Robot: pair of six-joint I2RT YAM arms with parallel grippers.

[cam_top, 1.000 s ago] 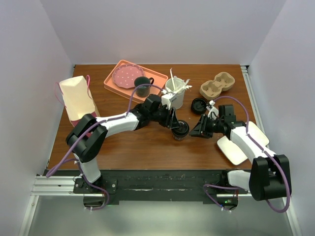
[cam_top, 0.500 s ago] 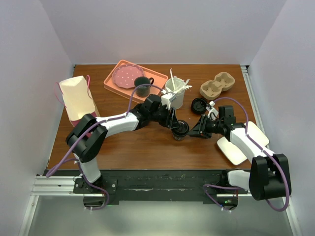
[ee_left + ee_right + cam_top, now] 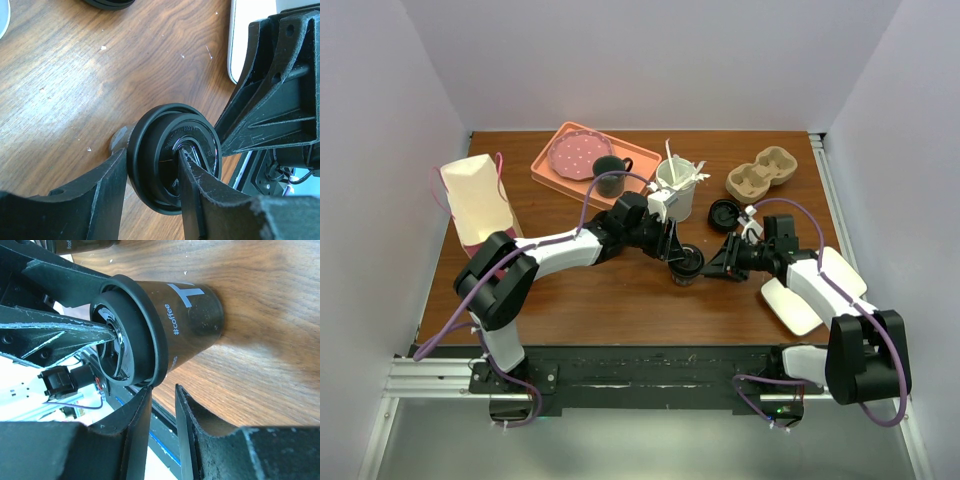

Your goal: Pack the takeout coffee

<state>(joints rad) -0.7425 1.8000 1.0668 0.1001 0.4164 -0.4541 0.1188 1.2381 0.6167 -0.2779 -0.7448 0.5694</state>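
Hardly anything has shifted over the last second: the right gripper (image 3: pixel 164 390) has crept a touch closer to the takeout coffee (image 3: pixel 686 262), while the left arm has stayed where it was.

Nearest the bases, at the right, two white dishes (image 3: pixel 788 305) lie under the right forearm. At mid tabletop (image 3: pixel 620 300) the takeout coffee stands upright between the two arms.

From above, the left gripper (image 3: pixel 152 160) covers only the left edge of the cup's top and hides the grip. Its own wrist view shows it: the fingers are clamped on the lid (image 3: pixel 150 195), one outside the rim and the other on the sunken top.

The right wrist view alone shows the white "#coffee" lettering on the cup's side. It also shows the right fingers a narrow gap apart with nothing between them. One sits just beside the lid's rim; whether it touches cannot be told.

Farther back stand a second black cup (image 3: pixel 724 213) and a white cup of stirrers (image 3: pixel 676 190). A pulp cup carrier (image 3: pixel 763 172) lies to their right. A pink tray (image 3: pixel 552 170) carries a spotted plate (image 3: pixel 575 155) and a dark mug (image 3: pixel 610 176). A paper bag (image 3: pixel 475 200) stands at the left edge.
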